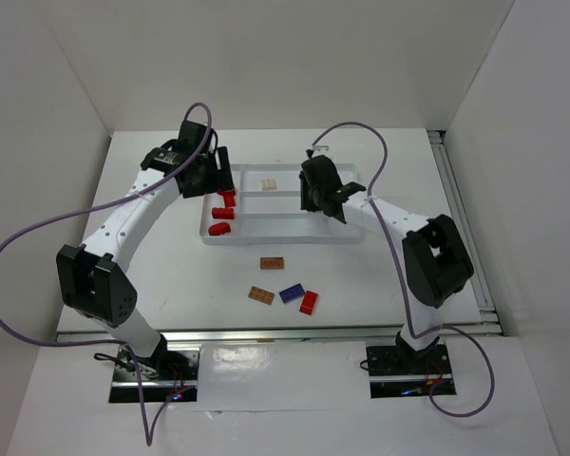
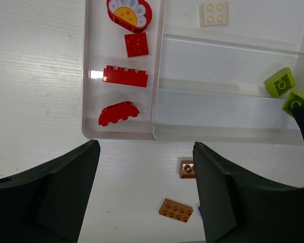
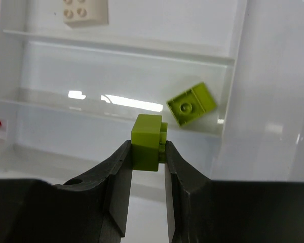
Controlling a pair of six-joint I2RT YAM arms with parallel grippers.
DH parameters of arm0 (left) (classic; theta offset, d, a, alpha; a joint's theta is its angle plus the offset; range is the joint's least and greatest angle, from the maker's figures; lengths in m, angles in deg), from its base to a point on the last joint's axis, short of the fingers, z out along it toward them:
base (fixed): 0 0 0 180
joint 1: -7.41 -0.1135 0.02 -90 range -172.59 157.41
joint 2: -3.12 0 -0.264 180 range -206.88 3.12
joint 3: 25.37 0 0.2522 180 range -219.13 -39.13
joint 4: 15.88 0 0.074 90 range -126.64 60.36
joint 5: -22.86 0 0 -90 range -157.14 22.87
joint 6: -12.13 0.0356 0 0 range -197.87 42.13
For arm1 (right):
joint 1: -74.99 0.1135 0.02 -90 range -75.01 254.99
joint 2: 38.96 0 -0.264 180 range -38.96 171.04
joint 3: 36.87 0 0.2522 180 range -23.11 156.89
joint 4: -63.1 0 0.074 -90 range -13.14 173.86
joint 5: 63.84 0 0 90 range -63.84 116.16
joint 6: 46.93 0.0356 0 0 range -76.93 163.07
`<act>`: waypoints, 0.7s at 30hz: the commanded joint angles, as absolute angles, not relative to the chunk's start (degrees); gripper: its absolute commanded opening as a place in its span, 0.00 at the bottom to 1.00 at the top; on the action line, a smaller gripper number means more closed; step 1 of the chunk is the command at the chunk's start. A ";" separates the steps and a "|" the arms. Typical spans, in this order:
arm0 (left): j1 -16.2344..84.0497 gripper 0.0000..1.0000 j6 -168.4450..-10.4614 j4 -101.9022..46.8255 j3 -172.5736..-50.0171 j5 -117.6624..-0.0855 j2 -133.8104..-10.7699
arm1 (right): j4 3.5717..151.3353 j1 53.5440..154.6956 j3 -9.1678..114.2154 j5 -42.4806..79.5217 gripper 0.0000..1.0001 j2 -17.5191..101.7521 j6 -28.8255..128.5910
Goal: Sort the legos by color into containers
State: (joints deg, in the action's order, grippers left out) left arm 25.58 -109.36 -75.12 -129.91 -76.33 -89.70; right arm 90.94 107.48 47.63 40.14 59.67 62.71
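**A:** What is the right gripper (image 3: pixel 148 153) doing?

**B:** Its fingers are clamped on a lime green brick (image 3: pixel 146 135), one on each side. It holds the brick above the right part of the white tray (image 1: pixel 285 240).

**A:** Is anything under it?

**B:** A second lime green brick (image 3: pixel 191 104) lies tilted at the right end of the middle long slot, just beyond the held one. A cream brick (image 3: pixel 85 11) sits alone in the far slot, toward the left.

**A:** And the left gripper (image 2: pixel 146 162)?

**B:** Its jaws stand wide apart with nothing between them. It hovers over the tray's near left corner.

**A:** What is in that left section?

**B:** Red pieces only: a flower-printed piece (image 2: pixel 129 14) farthest, then a square brick (image 2: pixel 136 44), a long brick (image 2: pixel 124 76) and an arched brick (image 2: pixel 118 113) nearest.

**A:** What is outside the tray?

**B:** Four bricks lie on the table (image 1: pixel 171 275), near of the tray. One brown-orange brick (image 1: pixel 272 263) is closest to it. Another brown-orange brick (image 1: pixel 260 294), a blue-purple brick (image 1: pixel 292 294) and a red brick (image 1: pixel 309 303) form a loose row nearer the arms.
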 commanded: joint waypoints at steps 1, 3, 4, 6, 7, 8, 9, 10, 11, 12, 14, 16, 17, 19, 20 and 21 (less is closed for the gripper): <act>25.78 0.85 -108.11 -75.17 -130.97 -77.33 -89.16 | 86.88 106.46 53.52 38.91 0.19 64.28 61.09; 25.78 0.85 -108.11 -75.17 -130.97 -77.33 -89.17 | 86.88 106.46 55.97 38.03 0.19 66.41 61.09; 25.78 0.85 -108.11 -75.17 -130.97 -77.33 -89.17 | 86.88 105.94 55.99 38.03 0.19 67.98 61.09; 25.78 0.85 -108.11 -75.17 -130.97 -77.33 -89.70 | 85.47 105.93 57.91 37.50 0.21 69.48 61.61; 25.78 0.85 -108.11 -75.17 -130.97 -77.33 -89.70 | 85.47 105.32 58.71 36.98 0.25 70.36 61.61; 25.78 0.85 -108.11 -75.17 -130.97 -77.33 -89.70 | 86.25 105.32 59.67 36.45 0.30 72.02 62.14; 25.78 0.85 -108.11 -75.17 -130.97 -76.81 -89.70 | 87.13 105.32 61.68 35.84 0.38 72.74 62.14; 25.78 0.85 -108.11 -75.17 -130.97 -76.80 -89.70 | 87.75 105.32 62.31 35.83 0.56 72.74 62.14; 25.78 0.85 -108.11 -75.17 -130.97 -76.80 -89.70 | 88.37 105.32 62.32 35.22 0.59 72.74 62.14; 25.78 0.85 -107.59 -75.17 -130.97 -76.80 -89.70 | 88.37 105.32 62.32 35.21 0.59 71.79 62.14; 25.78 0.85 -107.58 -75.17 -130.97 -76.80 -89.17 | 88.37 105.84 59.87 36.01 0.59 67.68 62.14; 25.78 0.85 -107.58 -75.17 -130.97 -76.80 -89.17 | 88.89 105.84 56.53 36.71 0.59 64.32 62.14; 25.78 0.85 -107.58 -75.17 -130.97 -76.80 -89.17 | 89.77 105.84 55.13 37.58 0.57 60.57 62.14; 25.78 0.85 -107.58 -75.17 -130.97 -76.80 -89.70 | 90.91 107.15 49.95 38.47 0.55 56.51 62.14; 25.78 0.85 -107.58 -75.17 -131.58 -76.80 -89.70 | 92.49 107.16 48.01 39.08 0.55 52.40 62.84; 25.78 0.85 -107.58 -75.17 -131.59 -76.80 -89.70 | 93.63 107.94 44.34 39.08 0.55 50.44 63.45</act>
